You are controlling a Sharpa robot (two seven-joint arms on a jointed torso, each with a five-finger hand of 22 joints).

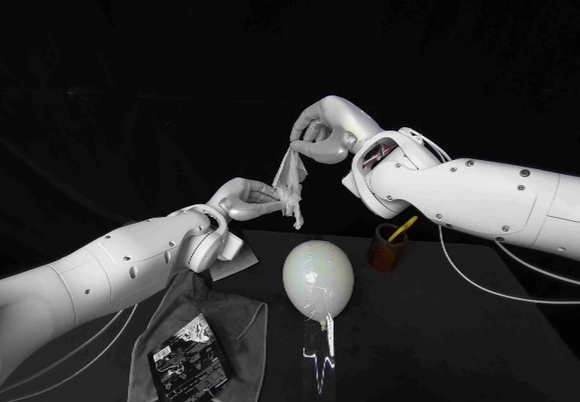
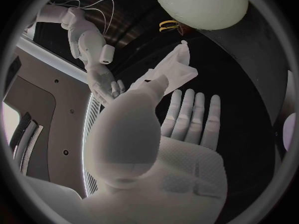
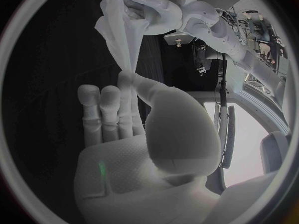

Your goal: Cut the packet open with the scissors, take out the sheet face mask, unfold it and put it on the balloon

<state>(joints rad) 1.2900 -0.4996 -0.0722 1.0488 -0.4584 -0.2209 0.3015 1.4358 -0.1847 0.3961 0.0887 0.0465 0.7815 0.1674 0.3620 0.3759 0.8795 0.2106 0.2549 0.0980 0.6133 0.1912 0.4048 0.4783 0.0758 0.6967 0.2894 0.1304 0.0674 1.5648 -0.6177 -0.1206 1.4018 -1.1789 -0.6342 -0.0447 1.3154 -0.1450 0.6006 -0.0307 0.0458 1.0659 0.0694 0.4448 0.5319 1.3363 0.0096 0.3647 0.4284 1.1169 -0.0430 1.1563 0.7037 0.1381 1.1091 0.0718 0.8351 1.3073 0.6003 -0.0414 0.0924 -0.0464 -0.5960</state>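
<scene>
The white sheet mask [image 1: 290,177] hangs folded and stretched in the air between my two hands, above the table's middle. My right hand [image 1: 320,136] pinches its upper end; in the right wrist view the mask [image 3: 120,32] runs from the right hand [image 3: 124,119] up to the left hand [image 3: 152,10]. My left hand [image 1: 251,201] holds the lower end, thumb pressed on the mask [image 2: 177,72] over the spread left hand [image 2: 184,117]. The pale balloon [image 1: 318,278] lies on the table below them, also seen as the balloon [image 2: 199,5].
The opened dark packet [image 1: 188,360] lies on a grey cloth [image 1: 230,322] at the front left. A brown cup [image 1: 388,249] to the right of the balloon holds the yellow-handled scissors [image 1: 402,225]. The scissors' handles [image 2: 167,25] show beside the balloon.
</scene>
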